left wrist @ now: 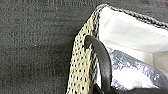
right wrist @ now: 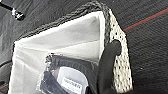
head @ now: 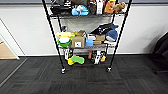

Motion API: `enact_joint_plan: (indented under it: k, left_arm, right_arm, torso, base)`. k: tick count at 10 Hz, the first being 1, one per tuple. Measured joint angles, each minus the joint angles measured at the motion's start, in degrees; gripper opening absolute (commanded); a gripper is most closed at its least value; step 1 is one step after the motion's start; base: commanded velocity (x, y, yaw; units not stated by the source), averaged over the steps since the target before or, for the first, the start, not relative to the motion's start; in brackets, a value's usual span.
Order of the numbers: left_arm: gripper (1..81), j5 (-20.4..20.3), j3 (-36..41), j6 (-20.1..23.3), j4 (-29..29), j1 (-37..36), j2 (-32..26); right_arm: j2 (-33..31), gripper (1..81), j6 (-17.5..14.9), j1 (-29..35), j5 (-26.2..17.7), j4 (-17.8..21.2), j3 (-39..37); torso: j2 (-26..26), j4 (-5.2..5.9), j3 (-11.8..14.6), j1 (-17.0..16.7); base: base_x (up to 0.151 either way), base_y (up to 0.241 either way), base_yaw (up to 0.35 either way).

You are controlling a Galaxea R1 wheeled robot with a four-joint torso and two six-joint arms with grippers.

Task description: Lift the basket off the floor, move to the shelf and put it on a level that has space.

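Straight ahead in the head view, against the white wall, stands the shelf, a tall black wire rack on small wheels, its posts rising past the upper edge of the picture. Its tiers are crowded: soft toys and packets on the upper one in view, a small cardboard box, a green bowl and a blue plush on the middle one, a lime-green thing low down. The topmost tier cannot be seen from here, so whether it has room is not to be told.

Between the robot and the rack lies the floor, dark charcoal carpet tiles with a faint red line across them.

The basket is close under both wrists, with that carpet behind it, and by my judgement it is carried with one arm at each short end, so neither arm is the nearer. Its long axis seems to run from one wrist to the other, across the robot's front and roughly parallel to the rack's face. That is the relation the placing turns on.

It is cream woven wicker with a dark braided rim and a white cloth lining. Inside lie a blue-and-white patterned bundle and a dark bagged item with a white label.

Smallest are the dark loop handles, one at the left wrist, one at the right. I cannot tell how either pair of jaws stands.
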Motion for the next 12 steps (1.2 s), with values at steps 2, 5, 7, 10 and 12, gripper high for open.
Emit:
enact_joint_plan:
  k: [2, 5, 7, 10, 12]
  left_arm:
    - [1.0, 0.49, 5.16, -0.41, -2.21, 0.20, -3.49]
    - [1.0, -0.24, 6.70, -0.52, -4.85, 0.52, -5.24]
    - [1.0, -0.55, 7.30, -0.52, -5.10, 0.50, -5.39]
    - [1.0, -0.30, 7.72, -0.55, -5.29, 0.80, -4.69]
    - [1.0, -0.61, 8.00, -0.55, -5.44, 0.52, -4.52]
  right_arm:
    - [-0.41, 1.0, 0.02, -0.02, -0.02, 0.00, 0.41]
    - [-0.52, 1.0, 0.02, 0.37, 0.20, 0.00, 1.07]
    - [-1.22, 1.0, 0.00, 1.44, 0.17, 0.00, 1.51]
    - [-3.54, 1.0, 0.00, 1.55, 0.09, -0.02, 3.22]
    - [-4.80, 1.0, -0.04, 1.07, 0.33, -0.02, 4.55]
  torso:
    - [3.59, 0.17, 0.00, -2.18]
    - [8.35, 4.26, -0.02, -5.18]
    - [11.63, 6.68, -0.02, -7.17]
    - [15.89, 5.32, 0.57, -9.90]
    - [19.23, 2.50, 1.33, -12.08]
  base:
    - [0.000, 0.000, 0.000]
    - [0.000, 0.000, 0.000]
    - [0.000, 0.000, 0.000]
    - [0.000, 0.000, 0.000]
    - [0.000, 0.000, 0.000]
